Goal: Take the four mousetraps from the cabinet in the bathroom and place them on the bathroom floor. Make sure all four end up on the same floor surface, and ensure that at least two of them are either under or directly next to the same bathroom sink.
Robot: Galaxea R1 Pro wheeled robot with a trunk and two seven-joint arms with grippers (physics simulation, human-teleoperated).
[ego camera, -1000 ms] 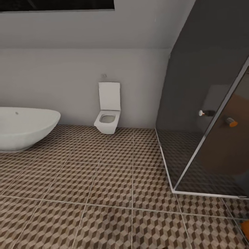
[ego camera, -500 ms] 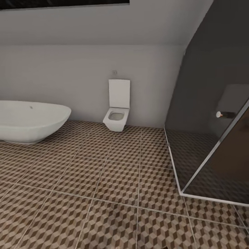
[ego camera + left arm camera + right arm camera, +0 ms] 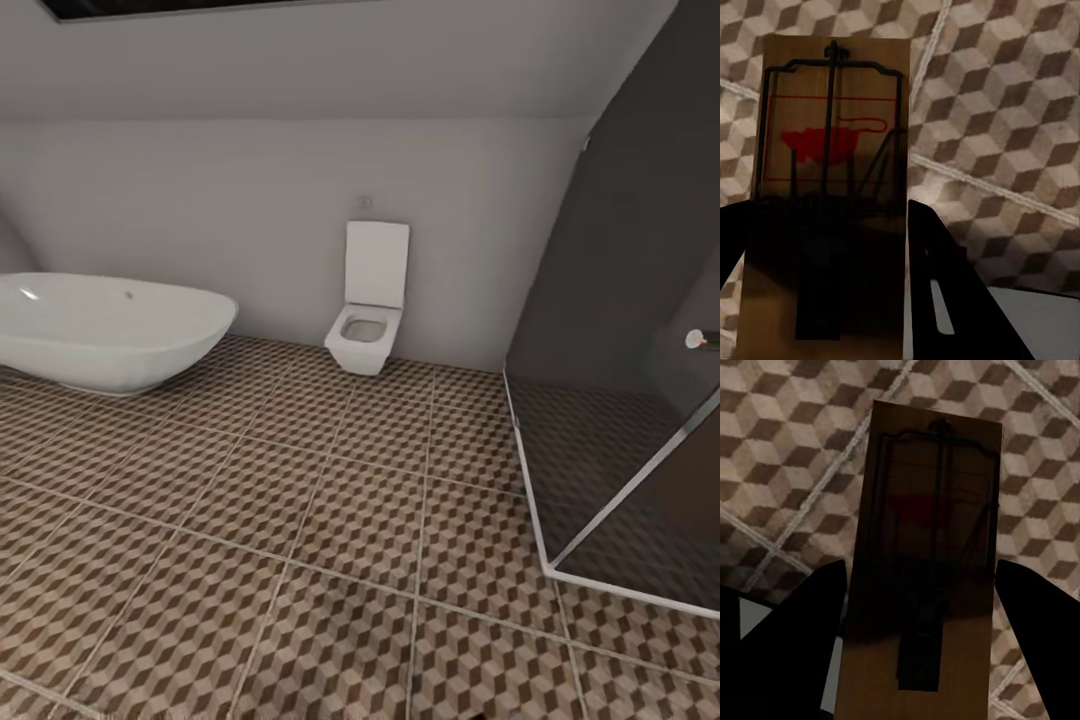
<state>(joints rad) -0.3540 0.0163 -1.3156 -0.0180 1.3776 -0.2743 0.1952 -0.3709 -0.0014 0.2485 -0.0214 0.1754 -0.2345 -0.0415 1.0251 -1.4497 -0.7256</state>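
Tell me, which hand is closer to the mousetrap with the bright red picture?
Left. The left gripper has its fingers on both sides of the red-marked mousetrap. The right gripper holds its own darker mousetrap, so it is elsewhere.

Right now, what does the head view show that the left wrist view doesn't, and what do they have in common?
The head view has the white bathtub, the toilet against the back wall, and the dark glass shower enclosure. The left wrist view has a mousetrap held between the left gripper's dark fingers, its wire parts and red mark facing the camera. Both views take in the cube-patterned bathroom floor.
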